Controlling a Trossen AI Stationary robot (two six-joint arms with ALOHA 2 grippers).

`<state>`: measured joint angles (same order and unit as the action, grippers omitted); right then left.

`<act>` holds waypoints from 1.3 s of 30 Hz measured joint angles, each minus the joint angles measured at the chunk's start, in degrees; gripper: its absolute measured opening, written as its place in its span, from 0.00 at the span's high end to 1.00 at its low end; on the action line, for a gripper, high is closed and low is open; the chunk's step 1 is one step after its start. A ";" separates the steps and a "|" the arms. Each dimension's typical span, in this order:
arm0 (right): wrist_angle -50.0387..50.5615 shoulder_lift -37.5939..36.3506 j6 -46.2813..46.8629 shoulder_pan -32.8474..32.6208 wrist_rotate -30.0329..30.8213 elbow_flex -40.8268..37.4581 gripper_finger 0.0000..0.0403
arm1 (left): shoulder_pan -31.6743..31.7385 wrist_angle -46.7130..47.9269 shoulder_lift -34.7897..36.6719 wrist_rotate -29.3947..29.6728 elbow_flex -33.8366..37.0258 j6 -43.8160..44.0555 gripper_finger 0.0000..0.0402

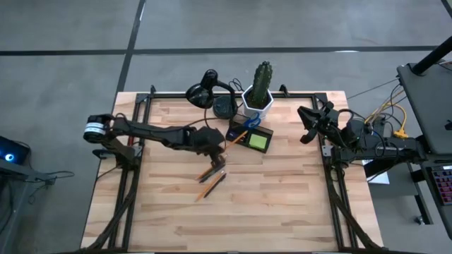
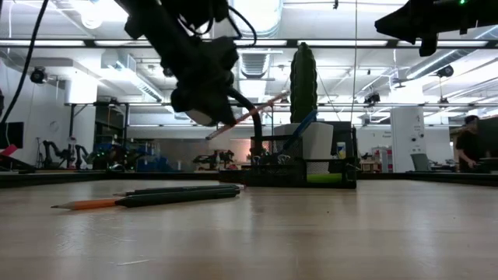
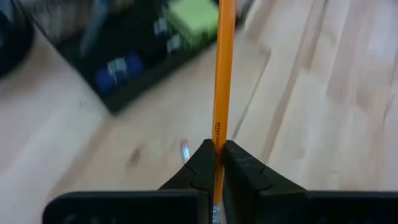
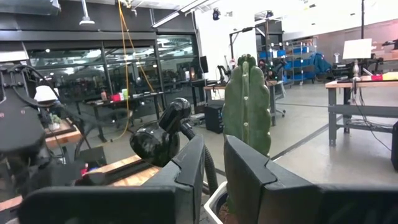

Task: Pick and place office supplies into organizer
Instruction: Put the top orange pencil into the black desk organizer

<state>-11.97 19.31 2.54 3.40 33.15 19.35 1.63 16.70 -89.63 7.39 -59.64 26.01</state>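
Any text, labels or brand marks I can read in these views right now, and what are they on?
Nothing can be read.
Orange pencil held in the left tool: a small dark imprint just above the fingers, too blurred to read.
Organizer, green note pad, lamp, cactus pot: no lettering shows.
Signs in the room behind the table: too small to read.

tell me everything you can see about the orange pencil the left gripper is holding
The slim orange wooden pencil has small dark print on its side. It is clamped between the shut fingers of the left gripper, lifted off the table and tilted, its far end pointing toward the dark compartmented organizer box. Only the fingers touch it.
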 joint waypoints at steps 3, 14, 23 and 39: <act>0.00 0.00 -0.05 0.00 0.00 0.00 0.87 | 0.15 -4.35 0.38 2.58 0.02 -1.40 0.98; -0.02 0.00 0.03 0.00 0.02 0.00 0.87 | 2.11 -16.80 0.38 10.11 0.04 -6.59 0.98; -0.03 0.01 0.07 0.01 0.01 0.00 0.87 | 4.73 -29.08 0.38 14.34 0.40 -11.62 0.98; -0.13 0.30 0.50 0.00 0.00 0.00 0.87 | 8.50 -46.50 -5.47 16.99 1.22 -11.96 0.98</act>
<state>-12.10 19.61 3.05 3.40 33.15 19.35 10.13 -29.80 -95.11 24.38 -58.42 14.05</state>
